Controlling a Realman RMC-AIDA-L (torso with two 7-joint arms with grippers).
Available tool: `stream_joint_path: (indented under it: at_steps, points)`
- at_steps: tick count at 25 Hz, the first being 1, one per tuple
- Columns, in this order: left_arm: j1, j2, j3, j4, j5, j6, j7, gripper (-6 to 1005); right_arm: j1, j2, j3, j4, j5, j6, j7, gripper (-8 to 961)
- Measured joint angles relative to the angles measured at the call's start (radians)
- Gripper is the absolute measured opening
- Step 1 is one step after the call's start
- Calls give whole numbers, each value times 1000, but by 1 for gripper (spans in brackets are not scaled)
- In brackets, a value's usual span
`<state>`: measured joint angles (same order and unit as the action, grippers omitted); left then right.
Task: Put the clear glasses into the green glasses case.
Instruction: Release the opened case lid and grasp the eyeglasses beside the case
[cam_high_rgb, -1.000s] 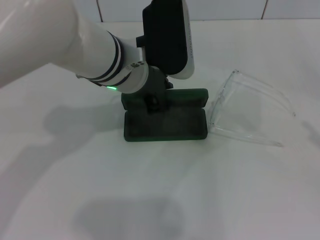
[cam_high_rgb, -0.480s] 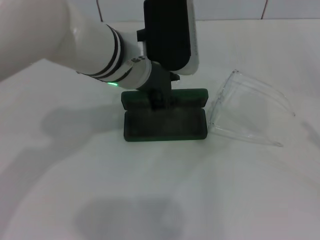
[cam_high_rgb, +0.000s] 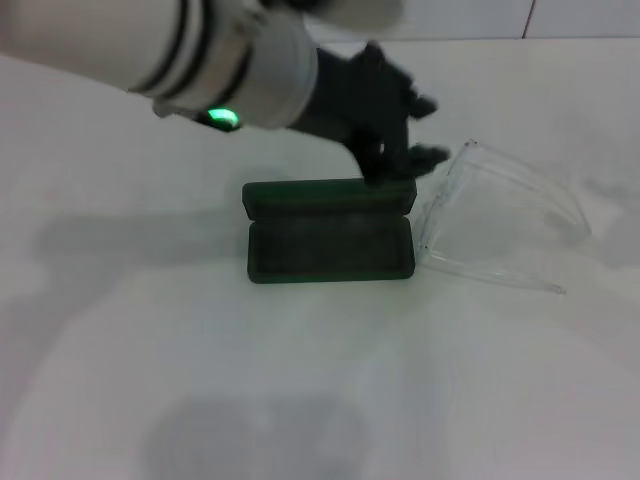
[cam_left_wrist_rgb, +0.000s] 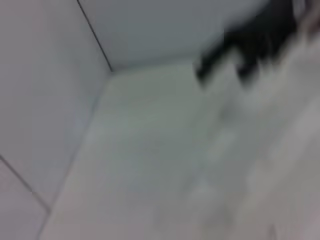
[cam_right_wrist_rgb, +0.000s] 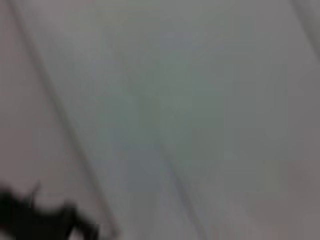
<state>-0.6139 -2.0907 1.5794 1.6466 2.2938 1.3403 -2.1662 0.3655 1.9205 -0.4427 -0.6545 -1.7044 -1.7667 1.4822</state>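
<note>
Left end effector (cam_high_rgb: 405, 135) motion-blurred; finger state unreadable. It hides the raised lid's right end on green glasses case (cam_high_rgb: 330, 250). Both wrist views smeared.

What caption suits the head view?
Left gripper above the open green glasses case, clear glasses lying beside it.

one green glasses case (cam_high_rgb: 330, 248), one clear glasses (cam_high_rgb: 500, 225), one left gripper (cam_high_rgb: 415, 135)

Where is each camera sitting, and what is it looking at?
Head view: on the robot's head, looking down at the white table, open green case and clear glasses; left arm and left gripper show.
Left wrist view: faces tiled wall and table; dark gripper shows, as in head view.
Right wrist view: faces blurry tiles; dark shape at corner, unclear.
</note>
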Motion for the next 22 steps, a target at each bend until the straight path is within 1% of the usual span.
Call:
stream_joint_path:
  at_steps: [1,3,6,7,8,9,10,12,14,15,16,17,20,22]
  points:
    - [15,1,-42,7,-69,3,14,428,17,-5,-41,-54,-30,0,32,793]
    - [46,3,-113,10,-175,8,54,428,44,-6,-106,-160,-90,-4,59,793]
    - [92,4,-187,7,-270,23,98,428,84,-3,-206,-326,-168,-13,74,793]
    - [114,3,-213,5,-305,30,107,428,84,-3,-206,-326,-168,-13,74,793]
    - [137,3,-235,1,-342,36,118,428,107,-2,-254,-401,-206,-19,91,793]
    - [160,3,-253,-1,-379,39,129,429,157,-7,-325,-492,-271,-25,139,793]
    - [190,3,-269,-4,-423,43,149,429,172,-9,-338,-507,-294,-27,149,794]
    - [244,2,-295,-11,-498,47,191,429,244,-18,-386,-561,-393,-31,181,794]
    - [282,2,-313,-21,-538,50,221,427,299,-19,-419,-598,-491,-36,196,791]
    - [294,2,-319,-27,-544,52,228,425,330,-16,-445,-628,-562,-40,202,789]
    - [302,2,-325,-38,-546,52,230,424,348,-14,-463,-644,-599,-42,204,788]
    - [309,1,-333,-55,-550,52,231,423,374,-10,-505,-673,-669,-43,200,786]
    - [318,0,-347,-117,-578,49,234,421,420,2,-577,-698,-759,-32,166,785]
    - [320,0,-353,-160,-598,46,242,420,461,17,-602,-688,-789,-12,146,784]
